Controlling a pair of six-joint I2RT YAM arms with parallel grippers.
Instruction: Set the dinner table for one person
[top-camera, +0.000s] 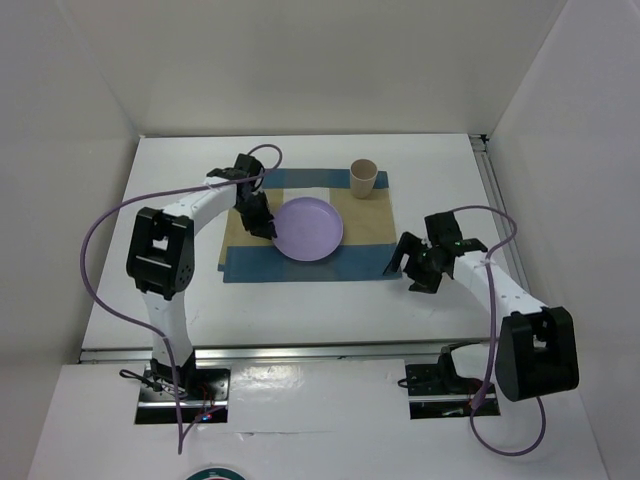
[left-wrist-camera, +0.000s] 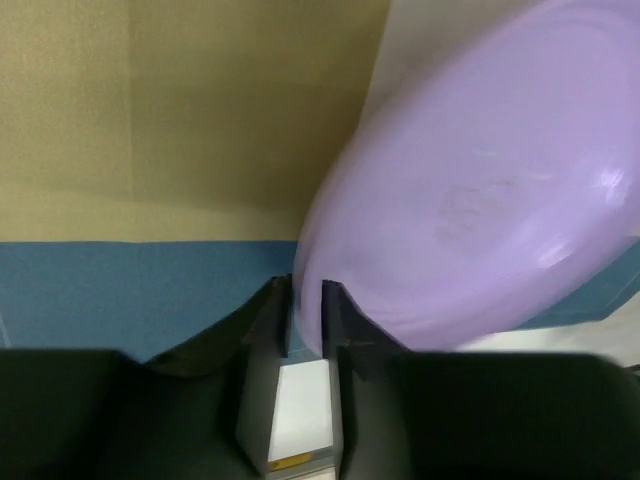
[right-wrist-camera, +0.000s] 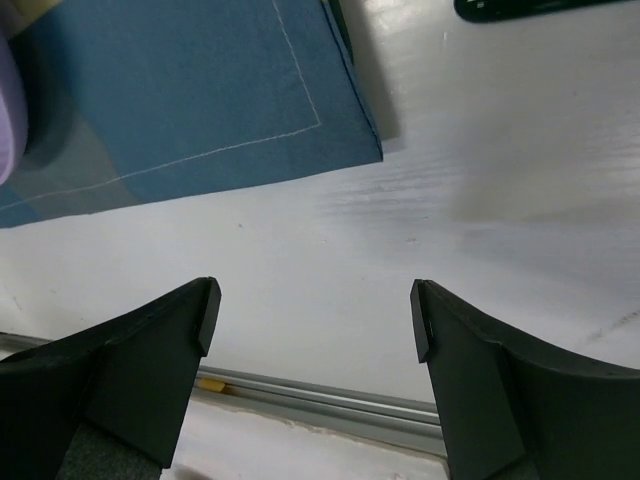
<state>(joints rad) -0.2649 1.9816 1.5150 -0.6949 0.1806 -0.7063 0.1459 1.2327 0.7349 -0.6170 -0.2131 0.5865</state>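
Observation:
A purple plate (top-camera: 308, 228) lies on the blue-and-tan placemat (top-camera: 300, 266) in the middle of the white dinner table (top-camera: 300, 312). My left gripper (top-camera: 262, 222) is at the plate's left rim. In the left wrist view the plate (left-wrist-camera: 480, 190) rim sits in the narrow gap of that gripper (left-wrist-camera: 307, 290), one finger on each side; whether they press on it I cannot tell. My right gripper (top-camera: 405, 270) hovers right of the placemat's near right corner, and its wrist view shows the gripper (right-wrist-camera: 315, 310) open and empty over bare table (right-wrist-camera: 420, 220).
A tan paper cup (top-camera: 363, 178) stands upright on the placemat's far right corner. A metal rail (right-wrist-camera: 330, 400) runs along the table's near edge, just below the right gripper. White walls enclose the table on three sides.

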